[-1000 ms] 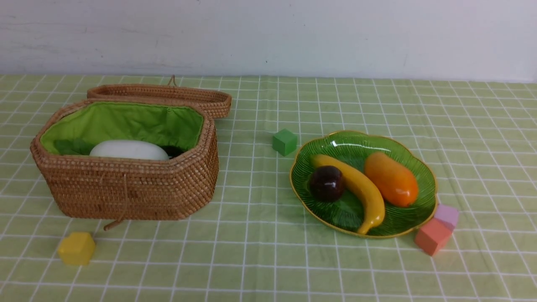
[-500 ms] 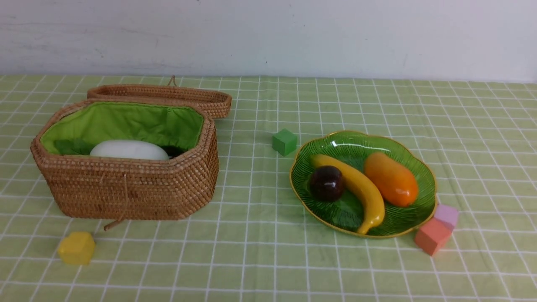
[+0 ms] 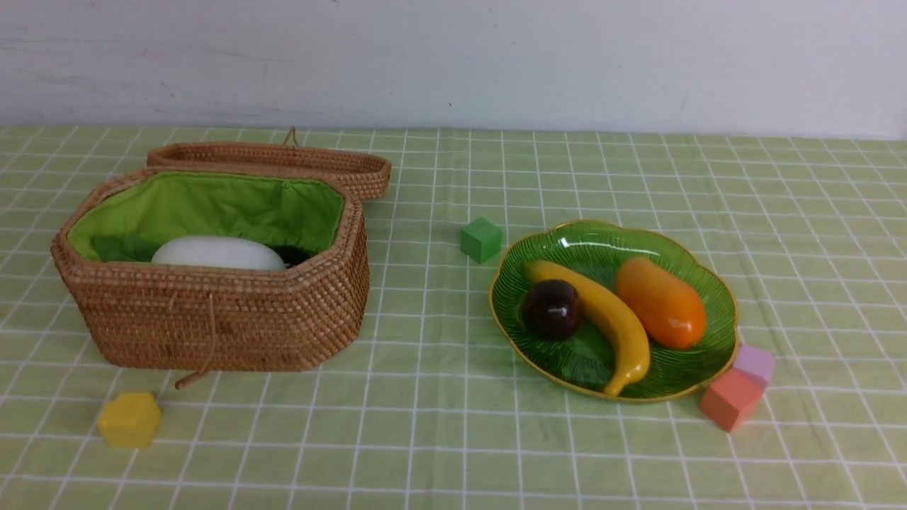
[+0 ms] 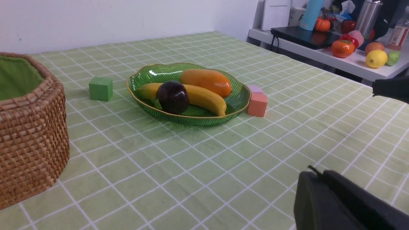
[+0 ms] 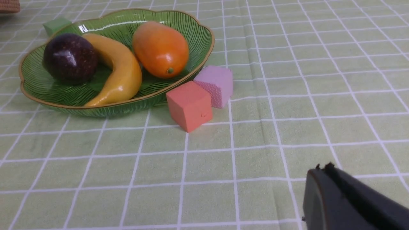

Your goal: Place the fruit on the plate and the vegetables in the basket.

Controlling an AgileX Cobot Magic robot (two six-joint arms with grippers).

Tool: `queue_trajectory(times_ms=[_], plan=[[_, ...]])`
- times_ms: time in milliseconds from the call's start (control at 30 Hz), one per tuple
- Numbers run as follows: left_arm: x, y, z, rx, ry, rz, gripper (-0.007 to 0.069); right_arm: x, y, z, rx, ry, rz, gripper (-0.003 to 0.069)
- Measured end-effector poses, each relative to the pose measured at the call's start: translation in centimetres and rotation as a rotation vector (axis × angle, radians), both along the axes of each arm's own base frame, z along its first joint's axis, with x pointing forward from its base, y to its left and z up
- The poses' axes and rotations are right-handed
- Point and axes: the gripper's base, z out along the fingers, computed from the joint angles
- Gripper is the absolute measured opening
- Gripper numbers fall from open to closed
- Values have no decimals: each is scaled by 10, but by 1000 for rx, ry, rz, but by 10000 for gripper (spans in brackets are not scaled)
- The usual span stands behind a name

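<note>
The plate (image 3: 716, 312) sits on the checked cloth (image 3: 439, 425) with all three fruits in it: the mangosteen (image 3: 552, 309) on the side nearest the basket, the banana (image 3: 602, 322) curving across the middle and touching it, and the mango (image 3: 660, 302) on the far side from the basket. The basket (image 3: 212, 319) stands well apart from the plate, lid (image 3: 283, 159) folded back behind it. Inside it the white radish (image 3: 217, 253) shows above the rim, with something dark just beside it that cannot be identified. A green block (image 3: 480, 239) lies near the plate on the basket side. A pink-orange block (image 3: 730, 399) and a lilac block (image 3: 755, 363) touch each other against the plate's opposite edge. A yellow block (image 3: 130, 419) lies in front of the basket. The left gripper (image 4: 314, 188) and right gripper (image 5: 322, 183) are each closed and empty, both clear of the plate.
</note>
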Motion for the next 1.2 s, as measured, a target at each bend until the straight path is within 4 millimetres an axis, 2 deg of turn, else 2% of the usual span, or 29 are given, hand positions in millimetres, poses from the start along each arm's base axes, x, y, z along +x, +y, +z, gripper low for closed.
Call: queue_trajectory(times_ms=[767,967,1067,1100,1133,1167,1200], plan=[[1,1,-1,5,-18,24,26,0,0,0,0,0,0,1],[13,9,-7,-15,-65,295,-13,0,0,0,0,0,0,6],[20,17,-22,-3,-57,491,-13,0,0,0,0,0,0,8],[20,18,-22,-4,-58,502,-13,0,0,0,0,0,0,8],[24,22,-36,12,-17,587,-13,0,0,0,0,0,0,10],[24,22,-36,10,-14,596,-13,0,0,0,0,0,0,10],[24,25,-45,9,42,650,-13,0,0,0,0,0,0,13]])
